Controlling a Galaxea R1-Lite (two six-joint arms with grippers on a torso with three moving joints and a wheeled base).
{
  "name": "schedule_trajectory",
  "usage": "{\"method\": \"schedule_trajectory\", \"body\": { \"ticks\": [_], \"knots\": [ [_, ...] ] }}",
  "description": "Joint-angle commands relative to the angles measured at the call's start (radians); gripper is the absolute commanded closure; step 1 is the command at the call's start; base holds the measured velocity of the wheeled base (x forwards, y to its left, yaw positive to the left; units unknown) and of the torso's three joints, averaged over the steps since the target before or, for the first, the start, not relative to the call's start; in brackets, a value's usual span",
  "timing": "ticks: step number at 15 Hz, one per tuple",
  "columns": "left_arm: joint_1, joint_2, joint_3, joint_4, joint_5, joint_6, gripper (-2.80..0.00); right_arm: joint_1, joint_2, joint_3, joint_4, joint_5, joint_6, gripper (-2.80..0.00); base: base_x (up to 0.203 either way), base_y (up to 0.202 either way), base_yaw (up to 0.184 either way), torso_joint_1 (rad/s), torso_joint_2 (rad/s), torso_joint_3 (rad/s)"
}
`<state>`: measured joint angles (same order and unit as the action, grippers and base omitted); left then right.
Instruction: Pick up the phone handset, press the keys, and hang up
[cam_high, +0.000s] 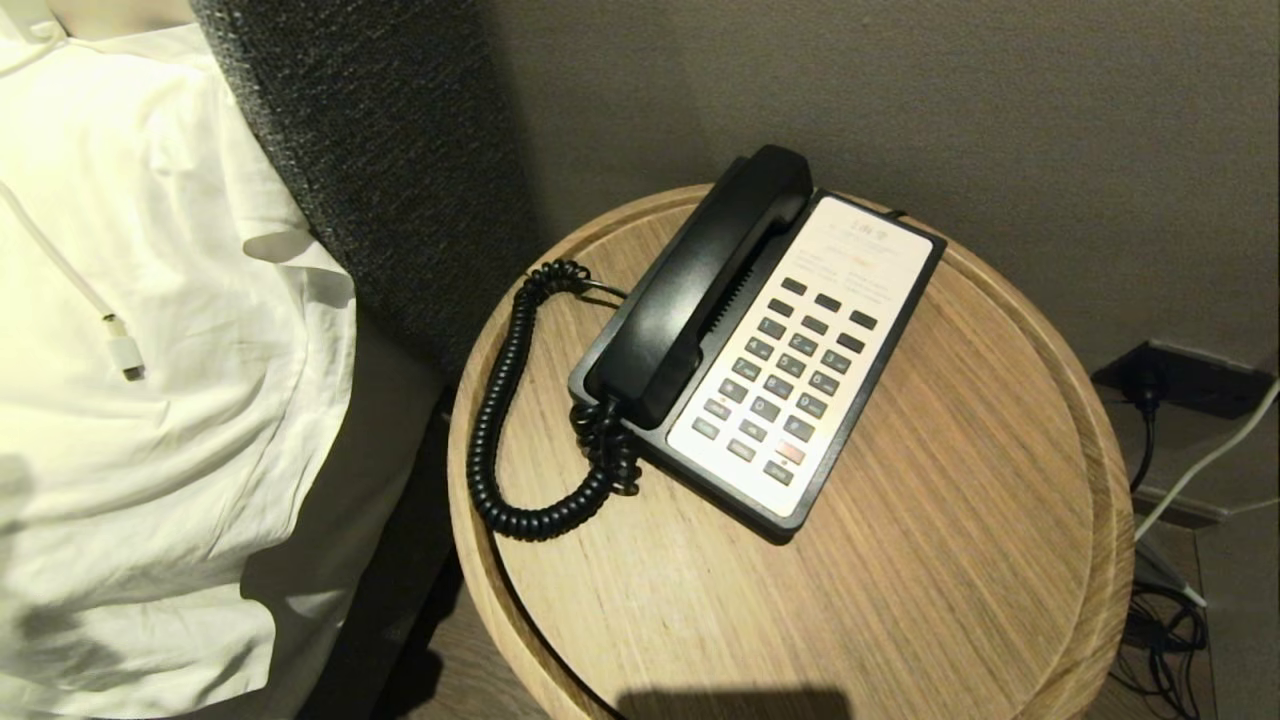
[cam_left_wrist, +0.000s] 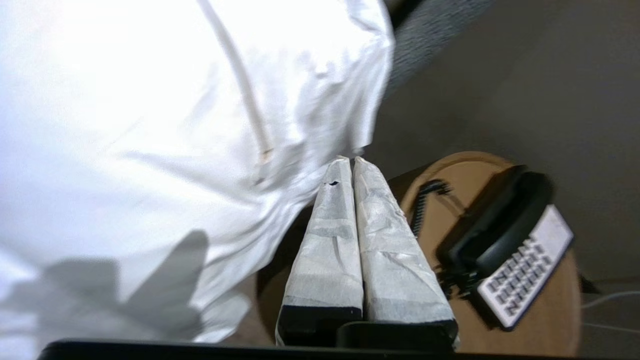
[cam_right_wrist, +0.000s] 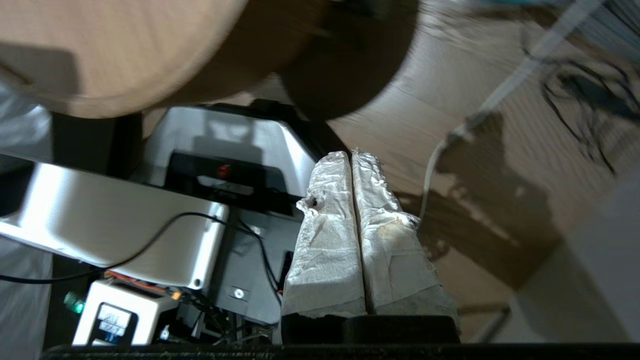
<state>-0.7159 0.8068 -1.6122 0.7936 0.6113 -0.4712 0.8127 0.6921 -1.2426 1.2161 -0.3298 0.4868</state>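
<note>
Neither arm appeared in the head view; the phone handset (cam_high: 700, 290) lay cradled on the phone base (cam_high: 800, 370) on the round table (cam_high: 950, 560). Left gripper (cam_left_wrist: 348, 161), clenched empty, hung between white bedding (cam_left_wrist: 150, 125) and table. Right gripper (cam_right_wrist: 351, 154), clenched empty, sat below the table edge.

Neither arm in the head view. Left gripper (cam_left_wrist: 348, 160) seen only from its own wrist camera: two tape-wrapped fingers (cam_left_wrist: 327, 235) pressed flat together along their whole length, tips meeting, nothing between them. Right gripper (cam_right_wrist: 350, 154) likewise seen only from its wrist camera: wrapped fingers (cam_right_wrist: 327, 240) closed side by side, tips touching, empty, pointing down toward the floor.
</note>
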Motion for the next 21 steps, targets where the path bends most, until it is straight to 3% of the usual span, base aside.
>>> {"method": "schedule_trajectory", "body": {
  "ticks": [1,4,6,8,9,11,13,16,19,21],
  "knots": [
    [0.086,-0.135,0.029,0.102,-0.005,-0.006,0.00,-0.079,-0.123,0.003,0.071,0.002,0.003,0.00,0.000,0.000,0.000,0.000,0.00,0.000],
    [0.198,-0.299,0.106,0.262,-0.080,0.000,0.00,-0.175,-0.218,-0.002,0.179,0.007,0.001,0.00,0.000,0.000,0.000,0.000,0.00,0.000],
    [0.347,-0.385,0.143,0.353,-0.200,0.006,0.00,-0.210,-0.276,-0.004,0.245,0.009,-0.001,0.00,0.000,0.000,0.000,0.000,0.00,0.000],
    [0.499,-0.435,0.140,0.434,-0.365,0.016,0.00,-0.256,-0.323,-0.001,0.307,0.024,-0.002,0.00,0.000,0.000,0.000,0.000,0.00,0.000],
    [0.555,-0.451,0.137,0.459,-0.440,0.019,0.00,-0.283,-0.332,-0.004,0.312,0.040,-0.003,0.00,0.000,0.000,0.000,0.000,0.00,0.000],
    [0.631,-0.505,0.148,0.503,-0.522,0.034,0.00,-0.352,-0.351,-0.005,0.314,0.086,-0.020,0.00,0.000,0.000,0.000,0.000,0.00,0.000],
    [0.672,-0.554,0.164,0.553,-0.596,0.045,0.00,-0.427,-0.381,-0.005,0.314,0.155,-0.060,0.00,0.000,0.000,0.000,0.000,0.00,0.000],
    [0.696,-0.604,0.217,0.561,-0.615,0.063,0.00,-0.523,-0.408,-0.005,0.314,0.234,-0.101,0.00,0.000,0.000,0.000,0.000,0.00,0.000],
    [0.716,-0.680,0.274,0.590,-0.643,0.119,0.00,-0.548,-0.408,-0.020,0.314,0.239,-0.102,0.00,0.000,0.000,0.000,0.000,0.00,0.000],
    [0.717,-0.702,0.289,0.622,-0.644,0.126,0.00,-0.636,-0.403,-0.044,0.314,0.272,-0.118,0.00,0.000,0.000,0.000,0.000,0.00,0.000]
  ]
}}
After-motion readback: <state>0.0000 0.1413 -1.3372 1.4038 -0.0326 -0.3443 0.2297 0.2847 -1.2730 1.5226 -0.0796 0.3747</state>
